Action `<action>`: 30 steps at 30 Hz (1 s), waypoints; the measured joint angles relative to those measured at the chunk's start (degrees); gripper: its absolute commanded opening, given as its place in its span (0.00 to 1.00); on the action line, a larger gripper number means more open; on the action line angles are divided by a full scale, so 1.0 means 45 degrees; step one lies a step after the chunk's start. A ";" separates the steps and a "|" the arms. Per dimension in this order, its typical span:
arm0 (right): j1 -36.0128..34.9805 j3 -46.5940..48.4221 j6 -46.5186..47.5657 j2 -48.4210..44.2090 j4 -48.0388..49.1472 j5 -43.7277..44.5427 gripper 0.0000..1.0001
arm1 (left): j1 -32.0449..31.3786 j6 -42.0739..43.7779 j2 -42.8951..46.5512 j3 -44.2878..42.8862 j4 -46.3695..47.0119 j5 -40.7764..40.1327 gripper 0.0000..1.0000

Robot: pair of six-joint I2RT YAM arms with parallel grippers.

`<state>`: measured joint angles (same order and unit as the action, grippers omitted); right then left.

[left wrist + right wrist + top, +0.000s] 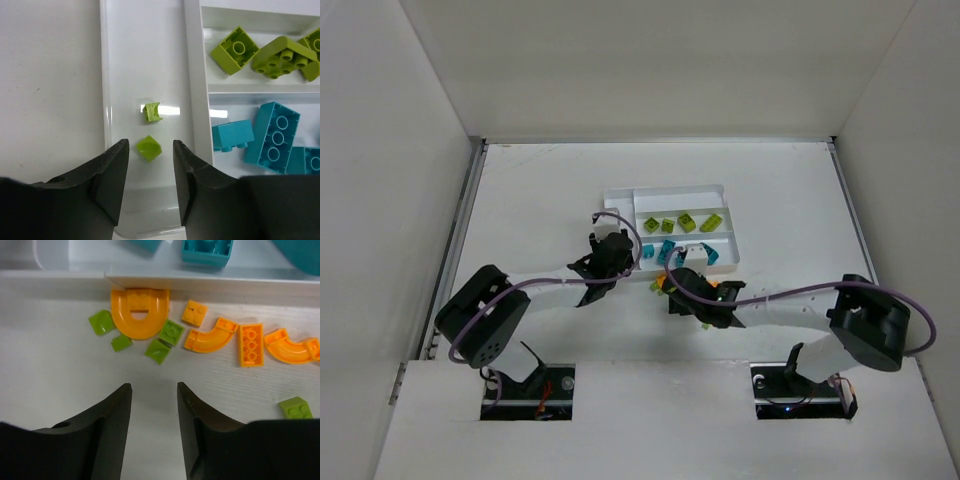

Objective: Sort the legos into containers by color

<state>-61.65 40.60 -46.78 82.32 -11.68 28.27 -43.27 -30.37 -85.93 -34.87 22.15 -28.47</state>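
Observation:
The white tray (665,190) holds lime green legos (686,223) in one long section and teal ones (666,250) in the section beside it. My left gripper (617,243) hangs open over the tray's narrow section (145,65). Two small lime pieces (152,111) (149,148) lie there, the nearer one below the gap between the fingers, untouched. My right gripper (672,285) is open above the table, just short of loose legos along the tray's near wall (210,284): an orange arch (139,315), orange curves (210,335), an orange plate (251,344) and small lime pieces (158,350).
White walls enclose the table on the left, the back and the right. Another lime brick (295,407) lies apart at the right of the right wrist view. Teal bricks (274,137) and lime bricks (235,49) fill the sections right of the left gripper.

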 measured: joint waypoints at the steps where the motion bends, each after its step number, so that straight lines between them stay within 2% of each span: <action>1: -0.0029 0.0063 -0.0015 0.0257 -0.0087 -0.0019 0.52 | 0.0010 0.0039 -0.0015 -0.0024 0.0005 0.0000 0.45; 3: -0.0029 0.0189 -0.0044 0.0602 -0.0262 -0.0024 0.53 | -0.0029 0.0078 0.0078 -0.0034 0.0092 0.0005 0.50; 6: 0.0010 0.0345 -0.0078 0.0821 -0.0364 -0.0010 0.51 | -0.0136 0.0078 0.0588 -0.0019 0.0073 0.0000 0.50; 14: 0.0228 0.1059 -0.0126 0.1530 -0.0379 0.0010 0.44 | -0.1447 -0.0087 0.3769 0.1185 0.0015 -0.0039 0.41; 21: 0.0631 0.1627 -0.0131 0.2176 -0.0704 0.0058 0.41 | -0.3167 -0.0826 0.5003 0.2472 -0.0758 -0.0121 0.38; 26: 0.0806 0.2040 -0.0121 0.2545 -0.0952 0.0063 0.31 | -0.3672 -0.1248 0.5124 0.2958 -0.1054 -0.0204 0.38; 30: 0.0879 0.2278 -0.0107 0.2715 -0.1044 0.0068 0.22 | -0.3959 -0.1399 0.5095 0.3084 -0.1073 -0.0253 0.42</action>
<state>-57.69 50.85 -47.27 94.54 -16.38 28.58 -61.08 -36.67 -63.00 -20.99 17.32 -29.61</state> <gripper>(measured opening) 0.271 0.408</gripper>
